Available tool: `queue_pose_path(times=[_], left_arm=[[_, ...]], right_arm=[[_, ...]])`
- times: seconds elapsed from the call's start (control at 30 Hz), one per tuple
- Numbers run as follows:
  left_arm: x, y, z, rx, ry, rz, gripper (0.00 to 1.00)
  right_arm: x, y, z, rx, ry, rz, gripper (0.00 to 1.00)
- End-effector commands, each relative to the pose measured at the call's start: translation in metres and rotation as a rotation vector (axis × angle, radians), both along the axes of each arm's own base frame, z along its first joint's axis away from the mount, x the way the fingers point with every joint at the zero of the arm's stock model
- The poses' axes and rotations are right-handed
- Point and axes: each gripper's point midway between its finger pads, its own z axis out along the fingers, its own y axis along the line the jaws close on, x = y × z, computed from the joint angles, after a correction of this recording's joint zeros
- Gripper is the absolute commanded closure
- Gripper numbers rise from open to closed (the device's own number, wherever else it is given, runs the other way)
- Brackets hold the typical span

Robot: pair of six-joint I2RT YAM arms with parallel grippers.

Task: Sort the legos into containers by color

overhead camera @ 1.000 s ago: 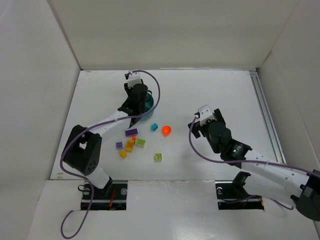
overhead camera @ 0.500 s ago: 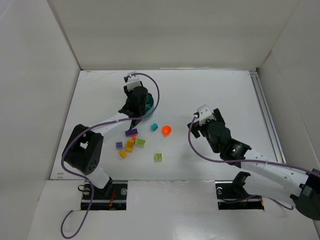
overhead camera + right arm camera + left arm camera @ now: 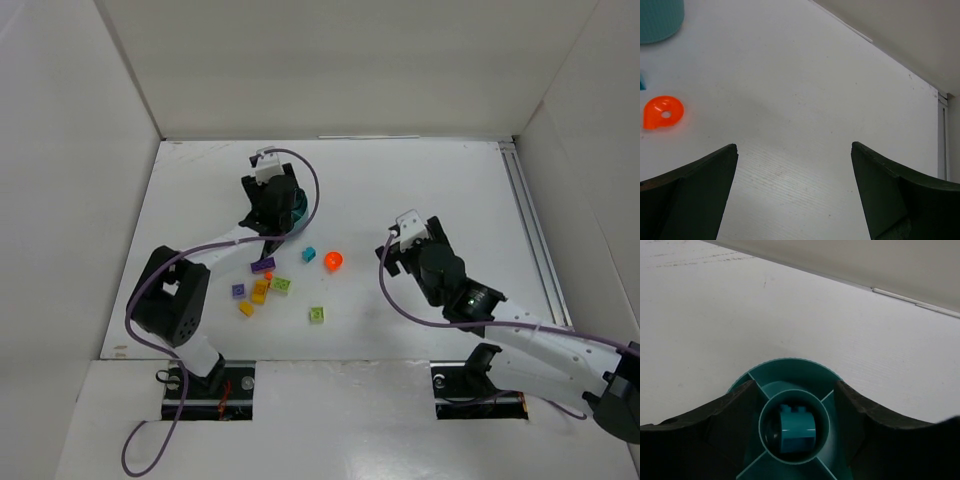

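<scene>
Left gripper [image 3: 795,390] hangs right over the teal dish [image 3: 790,362]. Its fingers [image 3: 735,415] are parted about as wide as the central well [image 3: 762,416], one on each side, clamping nothing. A teal brick [image 3: 796,425] lies inside that well, clear of both fingers.

The other legos lie loose on the table [image 3: 420,180], all on the arm-base side of the dish. A second teal brick [image 3: 309,254] and the orange-red round piece [image 3: 334,261] are near the dish, close together but apart. A long purple brick [image 3: 263,265] is just beside the dish. Further from it is a cluster: tiny orange brick [image 3: 269,275], lime green brick [image 3: 282,286], yellow bricks [image 3: 260,292], small purple brick [image 3: 239,291]. A lone lime green brick [image 3: 317,314] is furthest from the dish.

Right gripper [image 3: 793,146] has its jaws wide with nothing between them — well to the right of the dish, beyond the round piece.
</scene>
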Motion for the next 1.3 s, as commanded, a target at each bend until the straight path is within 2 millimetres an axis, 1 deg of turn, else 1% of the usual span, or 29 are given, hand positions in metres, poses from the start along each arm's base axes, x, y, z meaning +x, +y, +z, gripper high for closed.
queue_pose_path(times=[0.0, 0.03, 0.07, 0.17, 0.2, 0.23, 0.27, 0.3, 0.33, 0.37, 0.4, 0.43, 0.47, 0.53, 0.57, 0.63, 0.67, 0.7, 0.77, 0.8, 0.9, 0.93, 1.0, 1.07, 1.1, 1.13, 1.2, 1.23, 1.27], left_arm=[[-0.008, 0.008, 0.033, -0.062, -0.080, 0.020, 0.38], [-0.011, 0.008, 0.033, -0.066, -0.080, 0.008, 0.21], [-0.015, 0.010, 0.046, -0.079, -0.101, 0.008, 0.00], [-0.028, 0.009, 0.044, -0.071, -0.063, -0.018, 0.00], [-0.031, 0.010, 0.056, -0.079, -0.073, -0.028, 0.00], [-0.035, 0.005, 0.059, -0.088, -0.063, -0.049, 0.00], [-0.041, 0.003, 0.054, -0.082, -0.021, -0.072, 0.00], [-0.046, 0.002, 0.064, -0.111, -0.027, -0.085, 0.00], [-0.052, 0.000, 0.062, -0.114, 0.005, -0.107, 0.00], [-0.052, 0.000, 0.075, -0.140, -0.023, -0.106, 0.00], [-0.060, -0.004, 0.071, -0.144, 0.008, -0.132, 0.00], [-0.067, -0.006, 0.085, -0.183, -0.010, -0.158, 0.00], [-0.071, -0.004, 0.088, -0.199, -0.008, -0.153, 0.00], [-0.086, 0.000, 0.091, -0.245, 0.006, -0.153, 0.00], [-0.090, 0.000, 0.092, -0.266, 0.000, -0.159, 0.00], [-0.099, -0.001, 0.090, -0.310, -0.002, -0.177, 0.00], [-0.107, 0.002, 0.091, -0.318, -0.011, -0.187, 0.00], [-0.110, 0.005, 0.093, -0.319, -0.013, -0.187, 0.00], [-0.121, 0.009, 0.094, -0.314, 0.005, -0.195, 0.00], [-0.125, 0.012, 0.089, -0.309, 0.015, -0.194, 0.00], [-0.139, 0.016, 0.081, -0.352, 0.019, -0.197, 0.00], [-0.141, 0.018, 0.079, -0.353, 0.017, -0.197, 0.00], [-0.151, 0.015, 0.079, -0.382, 0.017, -0.225, 0.00], [-0.157, 0.017, 0.067, -0.376, 0.039, -0.230, 0.00], [-0.160, 0.018, 0.066, -0.382, 0.044, -0.226, 0.00], [-0.163, 0.020, 0.059, -0.386, 0.051, -0.222, 0.00], [-0.170, 0.023, 0.048, -0.399, 0.072, -0.211, 0.00], [-0.171, 0.025, 0.051, -0.401, 0.061, -0.204, 0.00], [-0.172, 0.026, 0.049, -0.400, 0.062, -0.204, 0.00]], right_arm=[[0.003, 0.013, 0.020, 0.024, -0.031, 0.044, 0.01], [0.003, 0.019, 0.021, 0.028, -0.026, 0.070, 0.01], [0.003, 0.021, 0.018, 0.022, -0.018, 0.079, 0.01], [0.006, 0.035, 0.011, 0.000, 0.010, 0.131, 0.01], [0.008, 0.041, 0.017, -0.002, 0.002, 0.152, 0.01], [0.010, 0.048, 0.011, -0.046, 0.013, 0.185, 0.01], [0.009, 0.060, 0.009, -0.055, 0.022, 0.248, 0.01], [0.010, 0.067, 0.008, -0.067, 0.029, 0.277, 0.01], [0.012, 0.083, 0.003, -0.091, 0.045, 0.339, 0.01], [0.016, 0.087, 0.002, -0.106, 0.048, 0.343, 0.01], [0.014, 0.100, -0.001, -0.101, 0.066, 0.399, 0.01], [0.017, 0.119, -0.006, -0.108, 0.082, 0.464, 0.01], [0.022, 0.125, -0.008, -0.106, 0.080, 0.465, 0.01], [0.021, 0.148, -0.016, -0.087, 0.098, 0.553, 0.01], [0.028, 0.161, -0.024, -0.081, 0.101, 0.577, 0.01], [0.025, 0.183, -0.031, -0.052, 0.119, 0.660, 0.01], [0.030, 0.194, -0.025, -0.033, 0.098, 0.681, 0.01], [0.032, 0.201, -0.042, -0.044, 0.130, 0.700, 0.01], [0.032, 0.215, -0.050, -0.036, 0.144, 0.745, 0.01], [0.037, 0.223, -0.059, -0.031, 0.162, 0.750, 0.02], [0.045, 0.231, -0.068, -0.026, 0.179, 0.737, 0.05], [0.046, 0.230, -0.079, -0.022, 0.210, 0.720, 0.05], [0.051, 0.229, -0.080, -0.004, 0.209, 0.683, 0.05], [0.052, 0.231, -0.093, 0.028, 0.249, 0.655, 0.05], [0.054, 0.232, -0.094, 0.045, 0.260, 0.637, 0.05], [0.054, 0.234, -0.102, 0.067, 0.288, 0.624, 0.06], [0.057, 0.240, -0.109, 0.100, 0.301, 0.613, 0.09], [0.050, 0.245, -0.109, 0.102, 0.306, 0.639, 0.09], [0.050, 0.246, -0.119, 0.120, 0.331, 0.628, 0.09]])
